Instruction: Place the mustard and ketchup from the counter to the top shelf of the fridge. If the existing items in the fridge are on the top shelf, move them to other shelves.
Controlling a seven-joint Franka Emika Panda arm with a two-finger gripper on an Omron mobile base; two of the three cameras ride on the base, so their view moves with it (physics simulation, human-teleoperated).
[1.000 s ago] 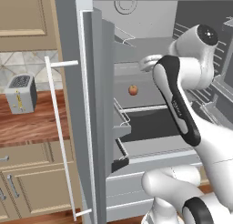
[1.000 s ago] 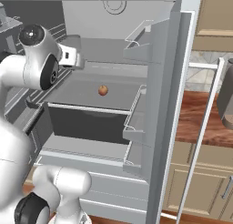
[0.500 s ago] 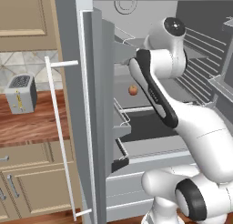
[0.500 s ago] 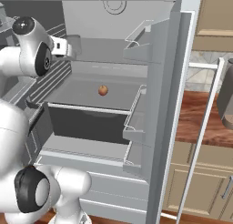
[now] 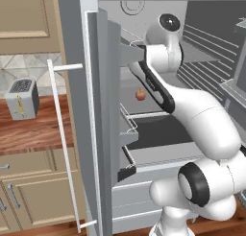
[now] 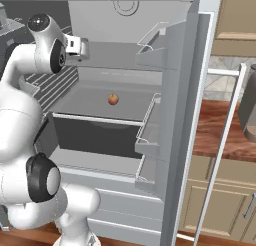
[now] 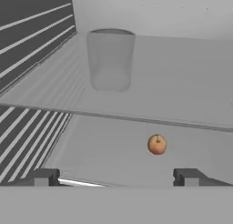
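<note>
The fridge (image 6: 180, 90) stands open with my arm (image 6: 50, 52) reaching into its upper part. My gripper (image 7: 116, 177) is open, with nothing between its fingertips (image 7: 43, 176). It points forward into the fridge, higher than the existing item, a small orange-red fruit (image 7: 157, 144) (image 6: 113, 99) (image 5: 140, 94). The fruit lies on the grey shelf below the top shelf (image 7: 182, 82) (image 6: 120, 65), apart from the gripper. The mustard and the ketchup are out of view. The counter (image 5: 33, 134) (image 6: 220, 135) runs on both sides of the fridge.
A pale grey cylinder (image 7: 110, 59) stands on the top shelf. Door bins (image 6: 150, 40) (image 5: 129, 53) jut out beside the arm. A dark drawer (image 6: 95, 135) sits under the fruit's shelf. A toaster (image 5: 21, 98) and a dark grey vessel (image 6: 248, 110) stand on the counter.
The arm has swung up and deeper into the fridge, bringing the hand to the level of the upper shelves. The gripper has stayed open and the fruit has not moved.
</note>
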